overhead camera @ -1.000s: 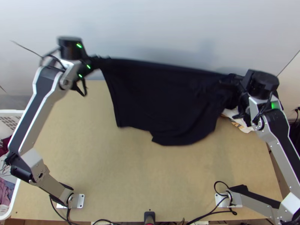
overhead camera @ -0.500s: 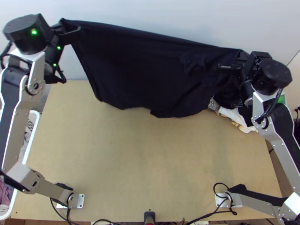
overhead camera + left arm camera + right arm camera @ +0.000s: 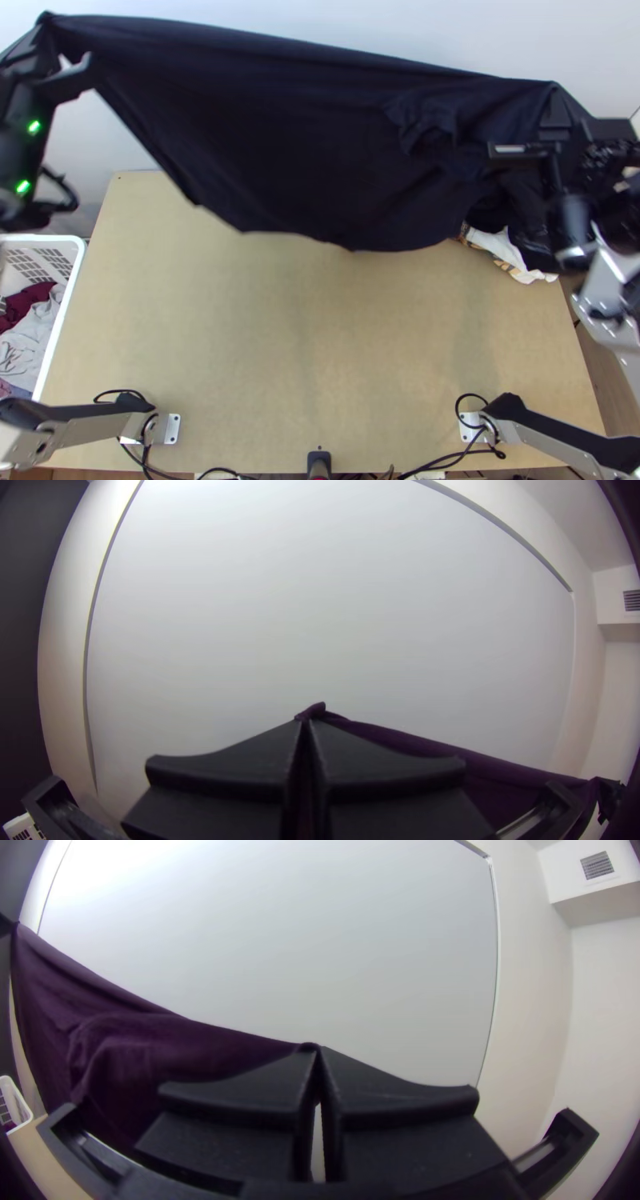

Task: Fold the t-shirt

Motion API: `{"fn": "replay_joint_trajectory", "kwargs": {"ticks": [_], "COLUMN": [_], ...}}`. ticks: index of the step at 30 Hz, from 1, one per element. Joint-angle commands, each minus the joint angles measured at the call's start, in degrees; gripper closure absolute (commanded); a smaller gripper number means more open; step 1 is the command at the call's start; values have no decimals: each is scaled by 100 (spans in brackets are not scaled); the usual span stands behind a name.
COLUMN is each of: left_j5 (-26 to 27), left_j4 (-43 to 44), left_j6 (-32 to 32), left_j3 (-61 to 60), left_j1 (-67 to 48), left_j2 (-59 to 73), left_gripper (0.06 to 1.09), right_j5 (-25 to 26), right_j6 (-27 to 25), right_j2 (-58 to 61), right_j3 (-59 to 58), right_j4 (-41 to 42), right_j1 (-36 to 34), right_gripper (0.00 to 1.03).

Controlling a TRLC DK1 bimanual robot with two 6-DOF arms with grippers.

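Observation:
My left gripper [image 3: 48, 36] is at the top left in the top view, shut on one upper corner of the dark t-shirt [image 3: 304, 144]. At the upper right, my right gripper [image 3: 552, 104] holds another part of the top edge. The shirt hangs stretched between them above the table's far side, with some bunched cloth near the right gripper. In the left wrist view, the left gripper [image 3: 308, 725] pinches a small tip of the t-shirt [image 3: 400, 740]. The right gripper [image 3: 317, 1052] is shut on the edge of the t-shirt [image 3: 153, 1047] in the right wrist view.
A white basket [image 3: 68, 300] with clothes stands at the table's left. Crumpled white and patterned cloth [image 3: 512, 256] lies at the table's right far side, beneath the right arm. The wooden table [image 3: 320, 344] spreads in front of the shirt; a pale wall rises behind.
Both grippers have moved up the picture and outward, the left one farther left. The t-shirt between them has been drawn wider, and its lower edge has shifted away from the table's near side.

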Motion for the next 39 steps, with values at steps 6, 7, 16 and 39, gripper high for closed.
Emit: {"fn": "replay_joint_trajectory", "kwargs": {"ticks": [6, 7, 16, 39], "left_j5": [-22, -13, 180, 356], "left_j4": [-1928, -2148, -3220, -2587], "left_j6": [212, 212, 221, 942], "left_j3": [-164, -147, 152, 240], "left_j1": [-1476, -1528, -1590, -852], "left_j2": [-1352, -1448, -2011, -2424], "left_gripper": [105, 105, 105, 105], "right_j5": [336, 424, 740, 907], "right_j6": [-10, 17, 289, -317], "right_j2": [-1148, -1245, -1614, -1219], "right_j3": [-234, -216, 645, 2227], "right_j4": [-1529, -1749, -3656, -3779], "right_j1": [1092, 1224, 1751, 1716], "right_gripper": [100, 100, 100, 100]}}
